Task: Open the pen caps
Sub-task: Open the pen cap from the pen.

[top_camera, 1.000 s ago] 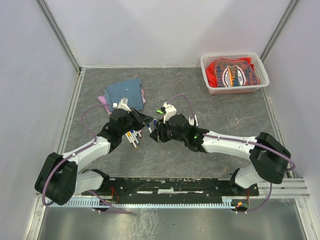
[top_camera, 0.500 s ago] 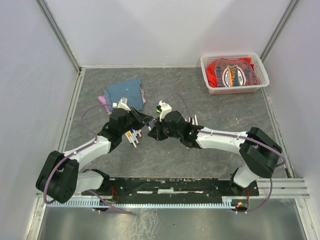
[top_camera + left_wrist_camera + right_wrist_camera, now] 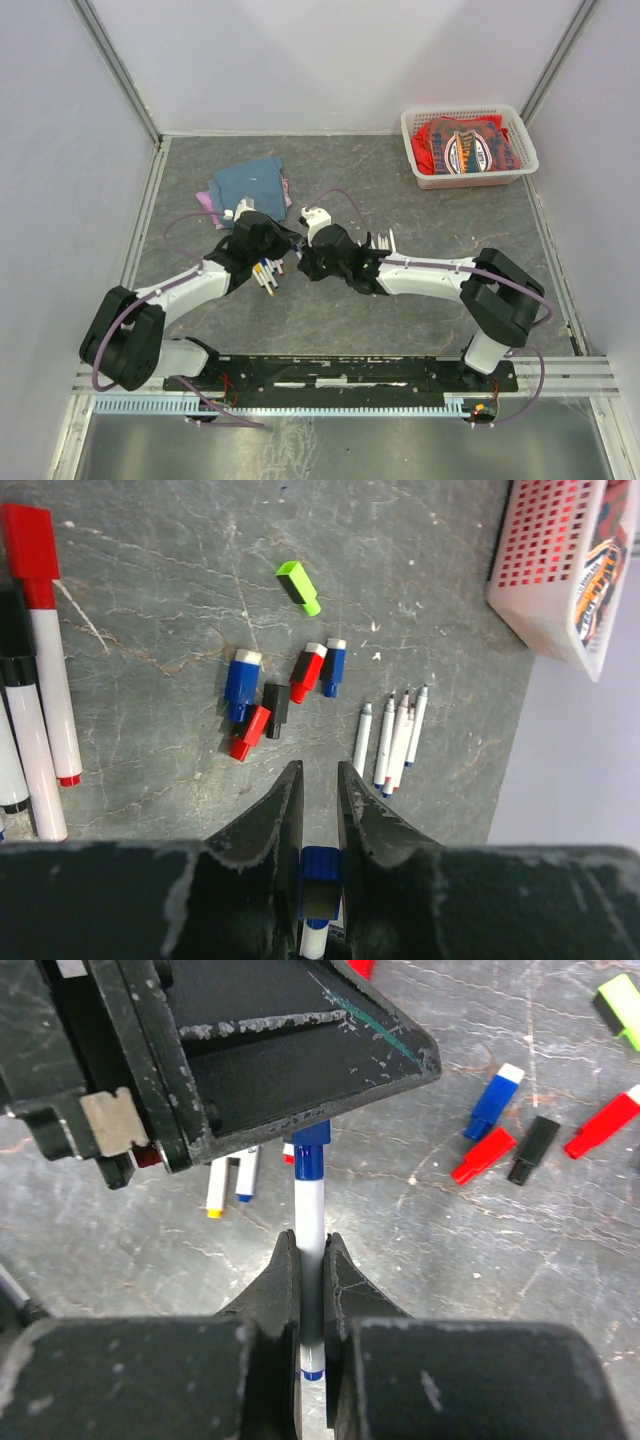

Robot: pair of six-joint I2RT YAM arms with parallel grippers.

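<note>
A blue pen cap (image 3: 320, 865) sits deep between the jaws of my left gripper (image 3: 319, 775), which is shut on it. The white barrel (image 3: 312, 1220) of that same pen runs into my right gripper (image 3: 311, 1240), shut around it. In the top view the two grippers meet tip to tip, left gripper (image 3: 285, 243) and right gripper (image 3: 303, 262). The cap (image 3: 311, 1155) still sits on the barrel. Loose caps lie on the table: green (image 3: 299, 587), blue (image 3: 242, 680), red (image 3: 308, 670), black (image 3: 275, 710).
Several uncapped white pens (image 3: 395, 735) lie beside the loose caps. Capped pens, one with a red cap (image 3: 40, 630), lie under the left arm. A folded blue cloth (image 3: 250, 185) is at the back left, a white basket (image 3: 467, 146) with red fabric at the back right.
My right gripper has moved left to meet the left gripper and has shut on the pen's barrel. The left gripper has kept its hold on the blue cap.
</note>
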